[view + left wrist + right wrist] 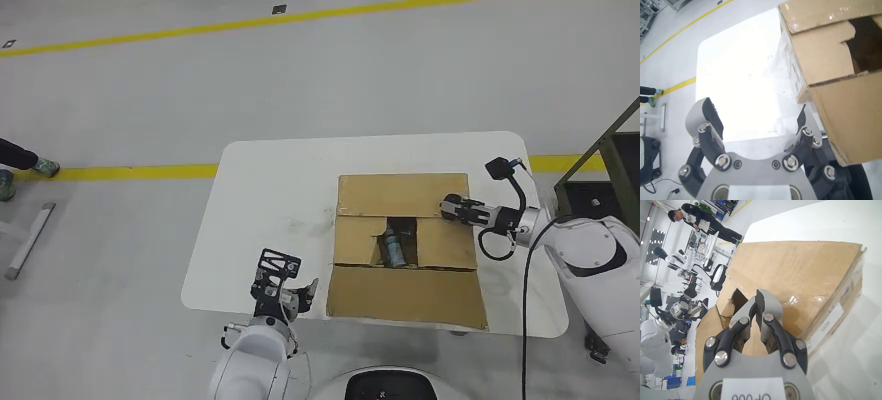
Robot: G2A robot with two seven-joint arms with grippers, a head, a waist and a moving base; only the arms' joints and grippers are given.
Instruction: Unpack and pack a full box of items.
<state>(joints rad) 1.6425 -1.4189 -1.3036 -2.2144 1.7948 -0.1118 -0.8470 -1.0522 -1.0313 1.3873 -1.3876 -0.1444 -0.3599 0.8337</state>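
A brown cardboard box (400, 190) sits on the right half of the white table (270, 200). Its top flaps lie mostly folded over, with a gap in the middle. Through that gap shows a dark bluish bottle-like item (393, 245). My right gripper (447, 208) is shut, its tips over the far flap, near its right end; in the right wrist view the gripper (758, 299) has its pads pressed together above the box (791, 266). My left gripper (283, 290) is at the table's near edge, left of the box, open with nothing in it (757, 111). The box's corner (829, 62) is close to one finger.
The left half of the table (734, 66) is bare white surface. A dark metal rack (610, 160) stands off the table's right end. The near flap of the box overhangs the table's front edge.
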